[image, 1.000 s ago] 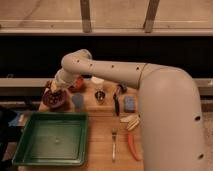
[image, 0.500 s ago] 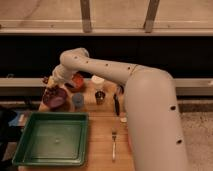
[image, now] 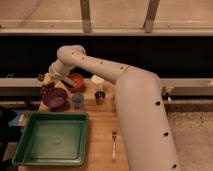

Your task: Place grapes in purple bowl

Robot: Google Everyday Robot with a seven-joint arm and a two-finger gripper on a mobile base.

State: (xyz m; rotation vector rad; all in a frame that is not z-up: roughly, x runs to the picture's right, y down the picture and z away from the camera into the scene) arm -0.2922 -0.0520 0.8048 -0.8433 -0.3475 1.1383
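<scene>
Robot arm (image: 135, 100), white and thick, fills the right half of the view, rising from the lower right and bending at an elbow near the top centre before dropping left toward the table

Wooden table (image: 102, 130), light-toned, runs down the middle of the view; a dark wall and a pale ledge lie behind it

Green tray (image: 50, 139), rectangular with raised walls, sits at the near left of the table, nothing visible in it but a pale speck

Purple bowl (image: 54, 98), dull mauve with a darker inside, stands just behind the tray's far edge at the left of the table

Orange-red bowl (image: 76, 81) sits behind and to the right of the purple bowl, partly hidden by the wrist

Gripper (image: 48, 83) hangs over the far left rim of the purple bowl, fingers drawn together

Grapes (image: 48, 90), a small dark red-purple cluster, are right under the gripper at the bowl's far rim; whether the fingers are clamped on them or the bunch rests in the bowl, cannot tell

White cup (image: 97, 82) stands right of the orange-red bowl, near the arm

Small blue cup (image: 77, 100) just right of the purple bowl

Dark small cup (image: 100, 96) in front of the white cup

Fork (image: 113, 144) lies lengthwise on the table, right of the tray, beside the arm
</scene>
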